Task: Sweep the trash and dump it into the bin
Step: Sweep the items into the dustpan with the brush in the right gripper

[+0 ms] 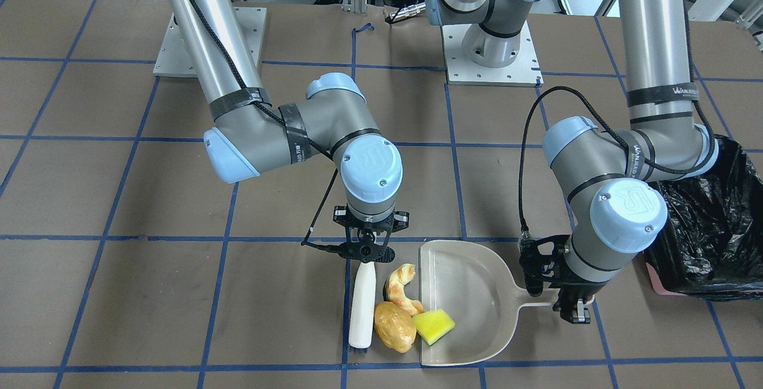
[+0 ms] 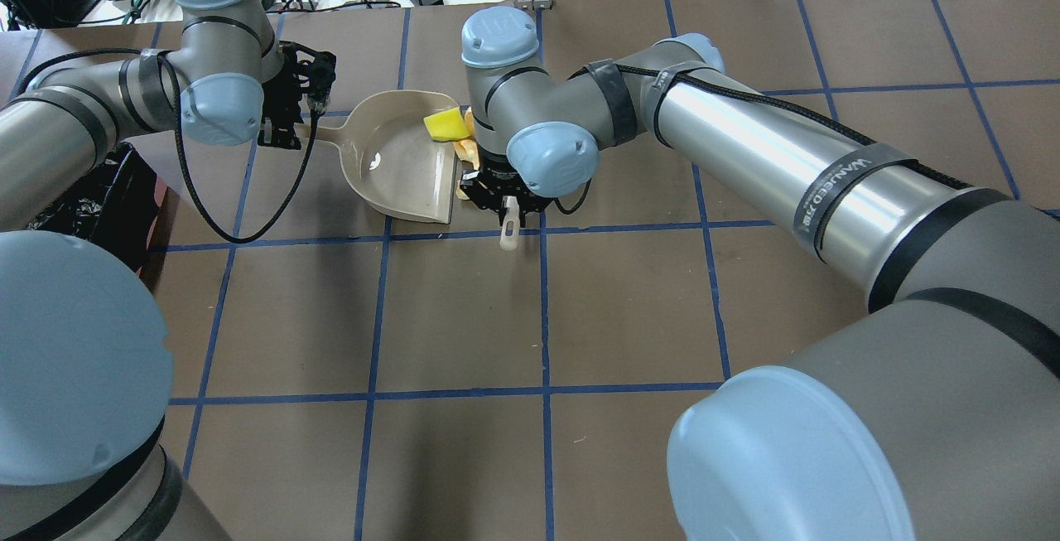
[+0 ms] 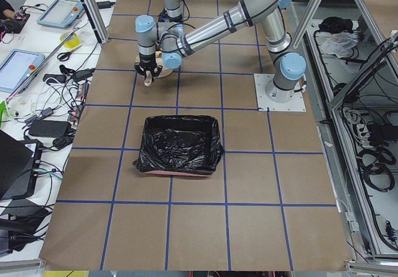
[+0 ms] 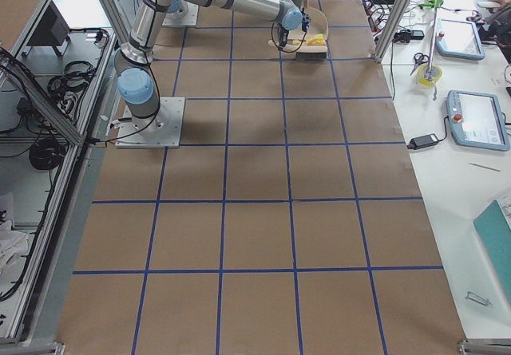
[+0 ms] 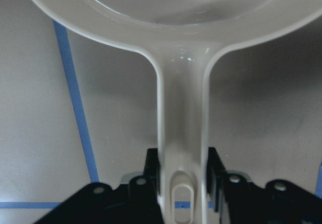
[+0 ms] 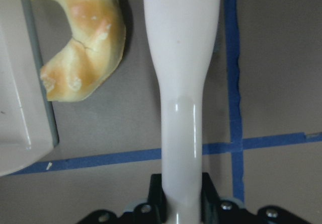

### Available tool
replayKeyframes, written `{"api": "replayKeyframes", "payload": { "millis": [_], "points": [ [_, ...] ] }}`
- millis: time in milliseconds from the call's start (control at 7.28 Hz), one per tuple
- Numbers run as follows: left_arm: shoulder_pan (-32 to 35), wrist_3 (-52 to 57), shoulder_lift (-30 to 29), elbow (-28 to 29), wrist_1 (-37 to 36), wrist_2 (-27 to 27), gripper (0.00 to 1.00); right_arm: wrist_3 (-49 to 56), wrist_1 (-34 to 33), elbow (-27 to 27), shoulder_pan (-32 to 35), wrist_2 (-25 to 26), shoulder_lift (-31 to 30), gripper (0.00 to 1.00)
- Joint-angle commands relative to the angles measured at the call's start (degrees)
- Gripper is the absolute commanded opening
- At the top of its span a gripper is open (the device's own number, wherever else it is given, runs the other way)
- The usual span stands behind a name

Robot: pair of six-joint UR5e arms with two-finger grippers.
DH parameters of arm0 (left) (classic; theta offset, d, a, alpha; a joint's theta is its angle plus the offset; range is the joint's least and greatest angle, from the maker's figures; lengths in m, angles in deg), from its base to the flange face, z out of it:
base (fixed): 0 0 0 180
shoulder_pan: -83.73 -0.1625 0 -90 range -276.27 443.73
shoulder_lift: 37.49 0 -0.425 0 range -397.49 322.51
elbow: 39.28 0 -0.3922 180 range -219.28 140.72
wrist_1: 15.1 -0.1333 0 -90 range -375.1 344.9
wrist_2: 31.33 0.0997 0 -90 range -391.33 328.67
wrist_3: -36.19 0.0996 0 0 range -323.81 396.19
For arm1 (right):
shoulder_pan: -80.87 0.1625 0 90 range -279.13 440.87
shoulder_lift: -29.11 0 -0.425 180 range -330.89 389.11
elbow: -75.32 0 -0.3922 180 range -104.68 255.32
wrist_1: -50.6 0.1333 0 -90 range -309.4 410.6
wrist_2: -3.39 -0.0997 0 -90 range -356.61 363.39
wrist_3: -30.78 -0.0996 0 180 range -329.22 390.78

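My left gripper [image 1: 570, 304] is shut on the handle of the beige dustpan [image 1: 471, 299], which is tilted, its handle held up off the table; the left wrist view shows the handle [image 5: 182, 123] between the jaws. My right gripper [image 1: 365, 252] is shut on the white brush [image 1: 362, 305], which lies along the table beside the pan's mouth. The brown potato [image 1: 394, 327] sits between the brush and the pan. The yellow wedge [image 1: 434, 326] rests on the pan's lip. The croissant [image 1: 402, 289] lies at the pan's mouth and shows in the right wrist view [image 6: 85, 48]. The black-bagged bin [image 1: 709, 228] stands beyond my left arm.
The table is brown paper with a blue tape grid. Both arm bases stand on white plates [image 1: 492, 58] at the robot's side. The bin [image 3: 180, 143] stands about one grid square from the dustpan. Operator benches with tablets and cables line the far table edge.
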Motion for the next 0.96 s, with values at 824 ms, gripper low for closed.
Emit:
{"api": "replayKeyframes", "payload": {
  "millis": [824],
  "points": [
    [0.0,0.0,0.2,0.1,0.0,0.1,0.0,-10.1,-0.4,8.8,6.4,-6.9,4.6,0.0]
  ]
}}
